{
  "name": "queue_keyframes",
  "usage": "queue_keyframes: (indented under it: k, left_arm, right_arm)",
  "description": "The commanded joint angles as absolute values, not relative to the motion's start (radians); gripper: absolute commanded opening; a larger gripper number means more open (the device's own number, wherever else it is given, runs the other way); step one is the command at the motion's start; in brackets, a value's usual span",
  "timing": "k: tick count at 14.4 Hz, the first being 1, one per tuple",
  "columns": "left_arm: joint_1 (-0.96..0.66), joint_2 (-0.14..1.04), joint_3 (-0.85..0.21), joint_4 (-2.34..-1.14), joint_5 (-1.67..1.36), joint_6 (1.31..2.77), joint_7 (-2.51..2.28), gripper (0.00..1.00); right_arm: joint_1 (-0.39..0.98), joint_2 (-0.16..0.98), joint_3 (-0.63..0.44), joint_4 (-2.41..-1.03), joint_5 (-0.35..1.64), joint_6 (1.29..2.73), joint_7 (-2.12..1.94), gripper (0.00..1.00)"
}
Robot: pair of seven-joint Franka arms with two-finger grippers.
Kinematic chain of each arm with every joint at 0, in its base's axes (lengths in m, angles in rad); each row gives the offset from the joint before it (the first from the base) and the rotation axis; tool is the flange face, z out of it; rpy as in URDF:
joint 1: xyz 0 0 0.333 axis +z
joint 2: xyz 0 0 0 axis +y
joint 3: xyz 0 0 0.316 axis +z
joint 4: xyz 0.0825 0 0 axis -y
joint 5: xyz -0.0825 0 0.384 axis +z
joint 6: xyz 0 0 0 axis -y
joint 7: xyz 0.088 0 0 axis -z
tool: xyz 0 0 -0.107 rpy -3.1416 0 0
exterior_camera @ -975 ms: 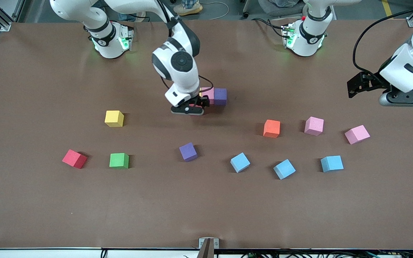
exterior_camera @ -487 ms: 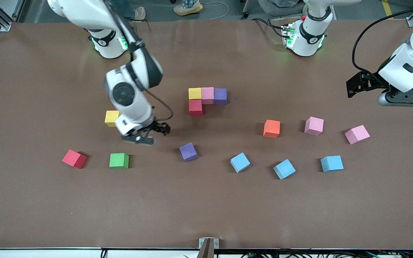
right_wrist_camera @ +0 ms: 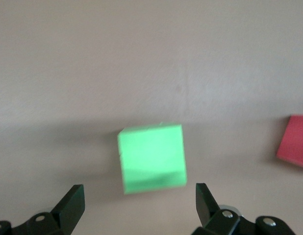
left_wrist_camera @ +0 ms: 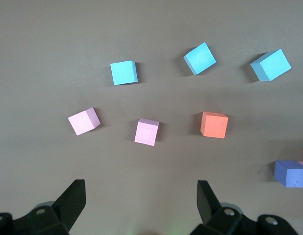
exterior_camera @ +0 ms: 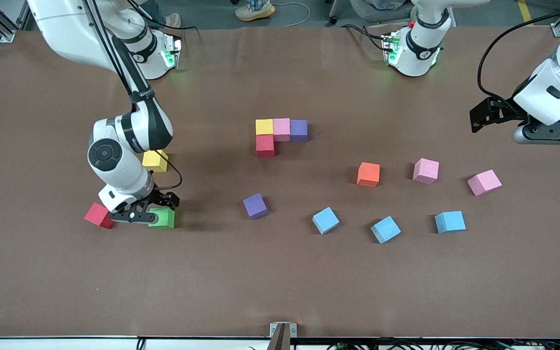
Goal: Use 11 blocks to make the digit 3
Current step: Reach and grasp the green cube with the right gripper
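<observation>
Four blocks touch in a started figure: yellow (exterior_camera: 264, 127), pink (exterior_camera: 281, 129) and purple (exterior_camera: 299, 130) in a row, with a red one (exterior_camera: 265, 146) against the yellow, nearer the front camera. My right gripper (exterior_camera: 136, 214) is open, low over the table beside the green block (exterior_camera: 164, 218). In the right wrist view the green block (right_wrist_camera: 151, 156) lies just ahead of the right gripper (right_wrist_camera: 139, 205), with nothing between the fingers. My left gripper (exterior_camera: 484, 115) waits open and empty above the left arm's end of the table; the left wrist view shows loose blocks on the table.
Loose blocks: red (exterior_camera: 98, 215) and yellow (exterior_camera: 155, 160) close to the right gripper, purple (exterior_camera: 254, 205), three light blue (exterior_camera: 325, 220) (exterior_camera: 385, 229) (exterior_camera: 450, 221), orange (exterior_camera: 368, 174), two pink (exterior_camera: 426, 170) (exterior_camera: 484, 182). The brown table's edge (exterior_camera: 280, 335) runs along the front.
My right gripper has left the red block against the figure's yellow block and swung toward the right arm's end, coming in beside the green block. The left arm has not moved.
</observation>
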State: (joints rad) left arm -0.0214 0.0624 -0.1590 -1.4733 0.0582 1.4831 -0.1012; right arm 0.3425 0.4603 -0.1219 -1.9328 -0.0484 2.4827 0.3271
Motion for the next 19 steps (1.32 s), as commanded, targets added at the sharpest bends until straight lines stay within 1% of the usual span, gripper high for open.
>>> queue_keyframes:
  k: [1, 4, 19]
  left_arm:
    - [-0.014, 0.061, -0.163, -1.468, 0.057, 1.483, -0.091, 1.00]
    - [-0.014, 0.061, -0.163, -1.468, 0.057, 1.483, -0.091, 1.00]
    - [-0.021, 0.061, -0.164, -1.468, 0.057, 1.483, -0.091, 1.00]
  right_arm:
    - [0.292, 0.527, -0.100, -1.887, -0.072, 2.526, 0.278, 1.00]
    - [0.275, 0.564, -0.095, -1.870, -0.061, 2.539, 0.265, 1.00]
    - [0.285, 0.572, -0.087, -1.833, -0.002, 2.508, 0.262, 1.00]
